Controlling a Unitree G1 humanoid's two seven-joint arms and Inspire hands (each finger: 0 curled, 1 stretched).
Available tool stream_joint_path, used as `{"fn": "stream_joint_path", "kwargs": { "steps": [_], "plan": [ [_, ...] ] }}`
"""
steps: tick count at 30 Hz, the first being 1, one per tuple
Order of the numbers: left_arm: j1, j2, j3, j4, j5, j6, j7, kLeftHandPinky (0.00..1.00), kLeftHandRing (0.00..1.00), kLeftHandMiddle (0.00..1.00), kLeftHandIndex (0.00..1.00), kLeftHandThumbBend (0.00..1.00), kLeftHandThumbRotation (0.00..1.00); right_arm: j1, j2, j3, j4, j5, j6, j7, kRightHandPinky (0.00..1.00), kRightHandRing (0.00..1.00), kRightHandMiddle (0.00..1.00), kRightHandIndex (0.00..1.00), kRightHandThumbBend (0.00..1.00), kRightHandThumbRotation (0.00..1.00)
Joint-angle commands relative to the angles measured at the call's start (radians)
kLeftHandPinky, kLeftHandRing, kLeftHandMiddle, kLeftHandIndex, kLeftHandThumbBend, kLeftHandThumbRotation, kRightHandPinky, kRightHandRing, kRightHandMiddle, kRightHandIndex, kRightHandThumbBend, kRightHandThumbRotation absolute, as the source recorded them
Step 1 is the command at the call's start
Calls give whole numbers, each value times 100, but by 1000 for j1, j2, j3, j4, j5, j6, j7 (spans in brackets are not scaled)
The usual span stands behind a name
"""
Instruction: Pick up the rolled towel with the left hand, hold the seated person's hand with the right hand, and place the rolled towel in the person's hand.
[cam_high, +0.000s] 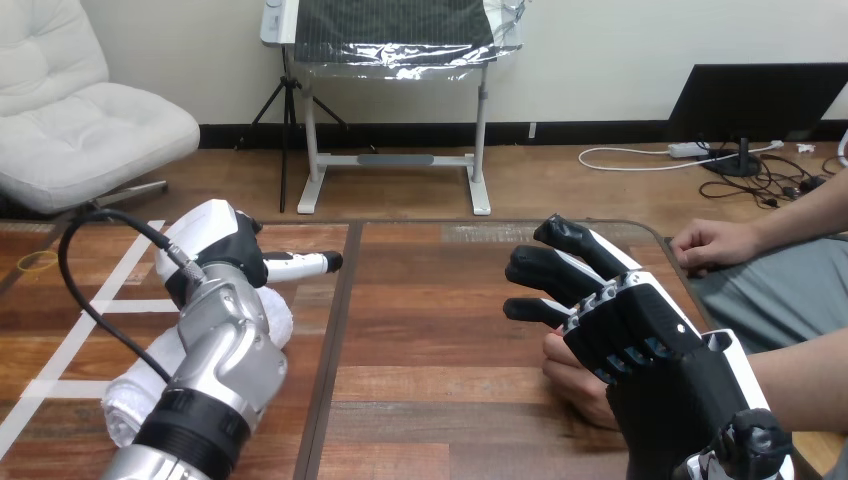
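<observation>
Rolled towel (122, 405) — beneath left hand (218, 248), right hand (650, 345) over person's hand (574, 384)

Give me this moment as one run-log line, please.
left hand: over rolled towel | right hand: open, over person's nearer hand | rolled towel: on table

The place looked like a robotics lab or test space. A wooden table (430, 320) carried white tape lines (70, 345) stuck across its left part, and a humanoid's silver left arm (215, 375) lay over it while a person's hand (712, 245) rested at its right edge.
</observation>
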Motion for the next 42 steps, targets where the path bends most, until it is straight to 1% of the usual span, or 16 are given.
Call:
{"fn": "stream_joint_path", "kwargs": {
  "steps": [1, 3, 8, 12, 18, 22, 28, 30, 34, 42],
  "plan": [
    [4, 31, -41, -104, 50, 52, -45, 67, 78, 81, 81, 90, 60, -33, 13, -6, -20, 4, -24, -5, 76, 83, 83, 86, 96, 100],
    [7, 36, -55, -130, 66, 77, -67, 66, 77, 81, 81, 89, 60, -34, 13, -6, -20, 2, -25, -5, 77, 84, 83, 86, 96, 100],
    [13, 37, -68, -182, 94, 133, -100, 65, 78, 82, 81, 89, 59, -32, 13, -8, -22, 0, -23, -7, 77, 84, 83, 86, 96, 100],
    [21, 39, -76, -222, 116, 160, -115, 67, 81, 85, 83, 89, 56, -34, 12, -8, -20, 1, -24, -6, 77, 84, 83, 86, 96, 100],
    [28, 43, -91, -262, 152, 186, -124, 70, 84, 87, 85, 89, 56, -40, 10, -10, -14, 6, -26, -2, 77, 84, 83, 86, 95, 100],
    [33, 48, -96, -279, 165, 188, -125, 75, 87, 89, 87, 89, 58, -41, 9, -10, -15, 7, -23, -2, 77, 83, 83, 86, 96, 100],
    [41, 48, -89, -296, 178, 183, -114, 81, 91, 93, 90, 89, 59, -43, 9, -8, -16, 11, -19, -1, 77, 84, 83, 86, 97, 100],
    [44, 46, -83, -299, 179, 179, -103, 84, 94, 95, 91, 89, 59, -43, 10, -8, -16, 10, -19, -2, 77, 84, 83, 86, 97, 100],
    [49, 43, -76, -306, 178, 176, -89, 88, 96, 96, 92, 89, 58, -45, 11, -8, -14, 9, -20, -2, 77, 84, 83, 86, 97, 100],
    [60, 39, -66, -304, 174, 156, -44, 91, 97, 98, 94, 89, 55, -47, 15, -10, -12, 0, -26, -6, 76, 83, 82, 86, 97, 100]
  ]
}}
